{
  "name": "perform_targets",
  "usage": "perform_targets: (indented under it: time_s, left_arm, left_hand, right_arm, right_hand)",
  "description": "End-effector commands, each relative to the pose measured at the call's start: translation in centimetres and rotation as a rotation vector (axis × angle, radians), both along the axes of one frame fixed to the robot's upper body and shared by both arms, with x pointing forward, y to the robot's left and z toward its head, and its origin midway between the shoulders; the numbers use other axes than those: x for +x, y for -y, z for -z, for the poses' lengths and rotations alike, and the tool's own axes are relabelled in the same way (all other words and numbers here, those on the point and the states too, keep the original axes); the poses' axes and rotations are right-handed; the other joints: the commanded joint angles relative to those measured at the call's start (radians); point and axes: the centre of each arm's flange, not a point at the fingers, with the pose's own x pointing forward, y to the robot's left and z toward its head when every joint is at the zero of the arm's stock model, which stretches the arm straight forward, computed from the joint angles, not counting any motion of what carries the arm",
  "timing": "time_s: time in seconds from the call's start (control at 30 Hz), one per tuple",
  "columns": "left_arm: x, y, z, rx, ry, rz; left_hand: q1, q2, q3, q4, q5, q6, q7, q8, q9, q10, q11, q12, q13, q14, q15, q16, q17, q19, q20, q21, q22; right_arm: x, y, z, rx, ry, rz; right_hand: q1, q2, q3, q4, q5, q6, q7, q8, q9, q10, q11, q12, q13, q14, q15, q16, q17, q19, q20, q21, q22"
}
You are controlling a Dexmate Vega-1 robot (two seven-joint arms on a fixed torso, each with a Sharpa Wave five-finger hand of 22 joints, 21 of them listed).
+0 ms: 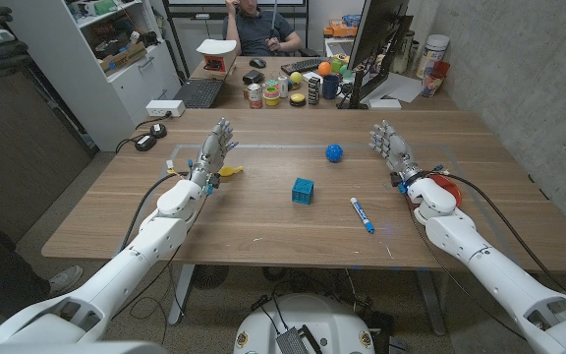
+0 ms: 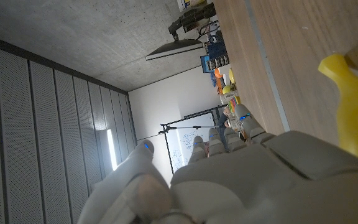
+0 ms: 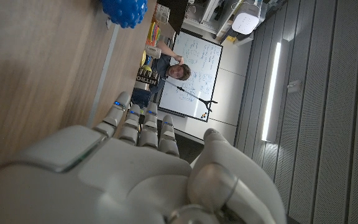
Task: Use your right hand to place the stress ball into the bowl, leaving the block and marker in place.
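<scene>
On the wooden table [image 1: 263, 221], the left hand [image 1: 215, 147] stands with fingers spread, holding nothing, beside a yellow elongated object. Rightward sit a teal block [image 1: 304, 191], the blue stress ball [image 1: 334, 152] and a blue marker [image 1: 362, 214]. The right hand [image 1: 389, 145] stands open and empty.
</scene>
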Motion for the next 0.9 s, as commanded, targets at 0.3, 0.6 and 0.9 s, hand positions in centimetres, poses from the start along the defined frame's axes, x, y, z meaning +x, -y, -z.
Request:
perform_targets:
  time_s: [0.3, 0.6, 0.9]
  left_arm:
    - [0.1, 0.2, 0.2, 0.021, -0.012, 0.015]
    - [0.2, 0.2, 0.2, 0.025, -0.013, 0.018]
    - [0.4, 0.0, 0.2, 0.024, -0.012, 0.019]
  left_hand:
    - [0.01, 0.001, 0.004, -0.001, 0.005, -0.008, 0.0, 0.004, 0.002, -0.008, 0.002, 0.005, 0.002, -0.009, -0.001, 0.005, 0.002, -0.005, 0.001, 0.004, 0.005]
    - [0.01, 0.001, 0.003, -0.001, 0.006, -0.01, -0.002, 0.004, 0.002, -0.007, 0.002, 0.006, 0.002, -0.009, -0.001, 0.005, 0.002, -0.004, 0.001, 0.001, 0.005]
    - [0.01, 0.001, 0.003, -0.001, 0.006, -0.009, -0.002, 0.004, 0.002, -0.008, 0.001, 0.005, 0.002, -0.008, -0.002, 0.005, 0.002, -0.004, 0.001, -0.001, 0.006]
  right_arm:
    - [-0.1, -0.1, -0.7, -0.037, 0.052, 0.052]
    - [-0.9, -1.0, -2.8, -0.195, 0.138, 0.144]
    - [-2.3, -3.0, -4.4, -0.432, 0.222, 0.333]
  right_hand:
    - [0.02, 0.007, 0.018, -0.007, 0.001, 0.008, -0.001, 0.007, 0.005, 0.008, 0.0, 0.004, 0.004, 0.001, 0.004, 0.003, 0.004, -0.001, 0.001, 0.004, 0.005]
    - [0.034, 0.005, 0.027, -0.017, -0.003, 0.013, -0.001, 0.009, 0.005, 0.009, -0.003, 0.004, 0.004, 0.002, 0.0, 0.002, 0.003, -0.003, 0.001, 0.002, 0.005]
    - [0.069, 0.016, 0.055, -0.036, -0.014, 0.021, -0.008, 0.011, 0.005, 0.022, -0.018, 0.008, 0.004, 0.019, -0.013, 0.006, 0.002, 0.01, -0.009, 0.001, 0.004]
